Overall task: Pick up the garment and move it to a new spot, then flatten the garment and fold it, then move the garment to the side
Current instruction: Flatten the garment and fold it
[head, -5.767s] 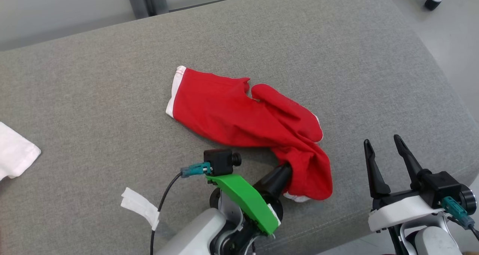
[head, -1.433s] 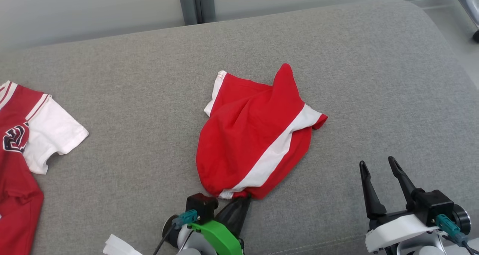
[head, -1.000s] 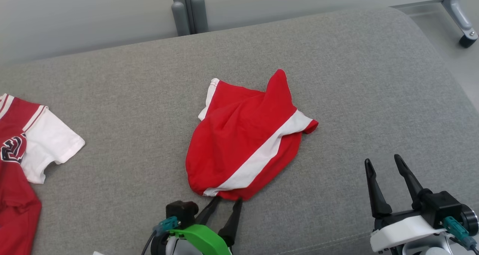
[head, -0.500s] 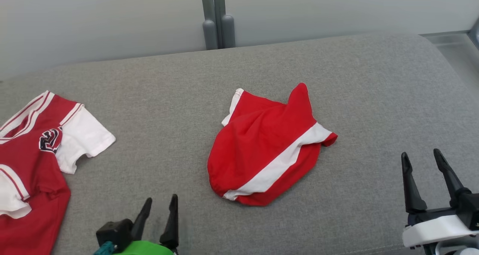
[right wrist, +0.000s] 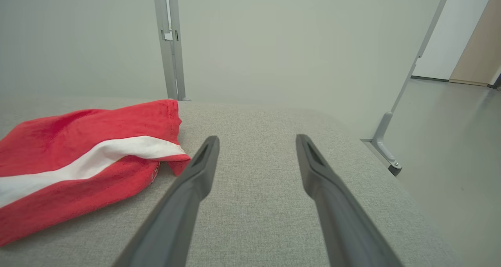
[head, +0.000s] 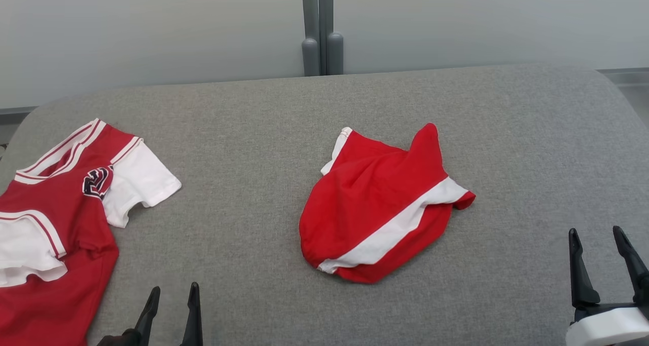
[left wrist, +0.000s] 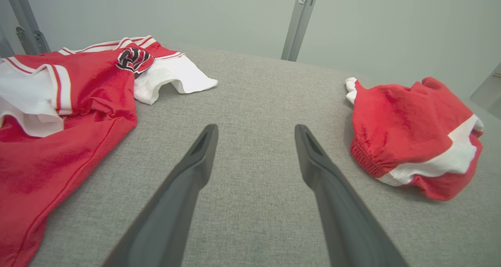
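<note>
Garment (head: 377, 216) sits bunched mid-frame; left gripper (head: 172, 310), lower left, and right gripper (head: 601, 270), lower right, stand jaws apart, empty. Flattening looks next: you'd grip opposite edges and spread.

No words can be read. The dark badge (head: 97, 181) on the red and white cloth shirt (head: 56, 219) is too crumpled.

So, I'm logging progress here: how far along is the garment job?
Done: the red shorts have been dropped at their new spot on the grey cushion. In hand: nothing; left gripper and right gripper are open, clear of them. Left: they're still bunched, so flattening, folding, moving aside.
</note>
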